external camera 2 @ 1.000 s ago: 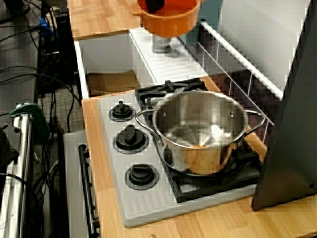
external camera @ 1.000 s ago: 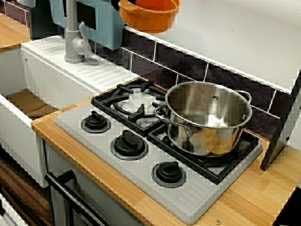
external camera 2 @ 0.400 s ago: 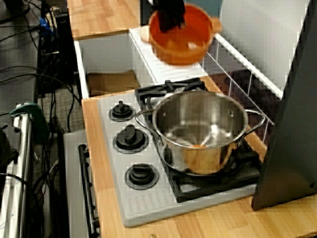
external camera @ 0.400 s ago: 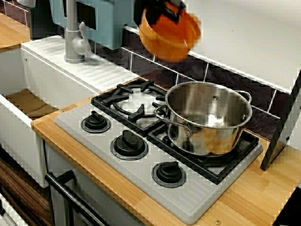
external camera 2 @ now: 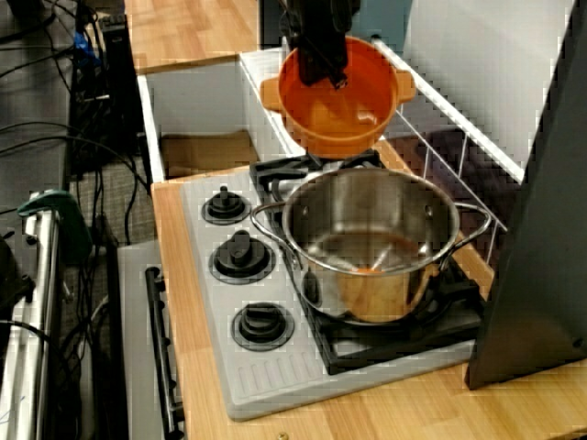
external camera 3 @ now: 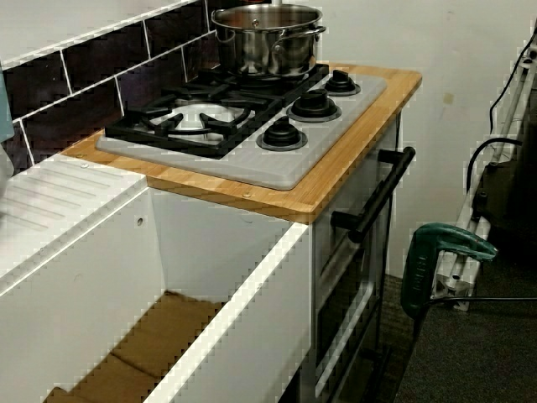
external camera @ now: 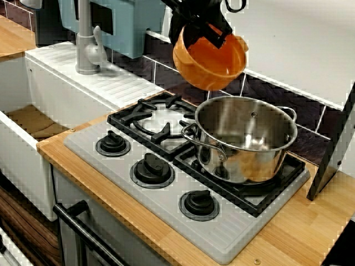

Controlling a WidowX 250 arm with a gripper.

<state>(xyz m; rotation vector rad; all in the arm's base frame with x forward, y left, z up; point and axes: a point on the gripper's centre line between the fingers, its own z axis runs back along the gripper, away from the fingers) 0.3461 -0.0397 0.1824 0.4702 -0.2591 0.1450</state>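
Gripper (external camera: 206,34) clamped on rim of orange bowl (external camera: 213,64). Bowl hangs tilted in the air, over back of stove (external camera: 233,235), just above and beside steel pot (external camera: 244,138), w/ a gap between them in front view. Pot sits on a burner grate; open grate (external camera: 155,119) next to it, 3 knobs (external camera: 151,169) in front, faucet (external camera: 86,39) and sink (external camera: 33,119) beyond.

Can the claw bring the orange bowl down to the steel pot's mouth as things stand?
Probably yes. The claw grips the orange bowl by its rim, tilted, in the air above and a little to one side of the steel pot. The pot has no lid, and nothing shows between them.
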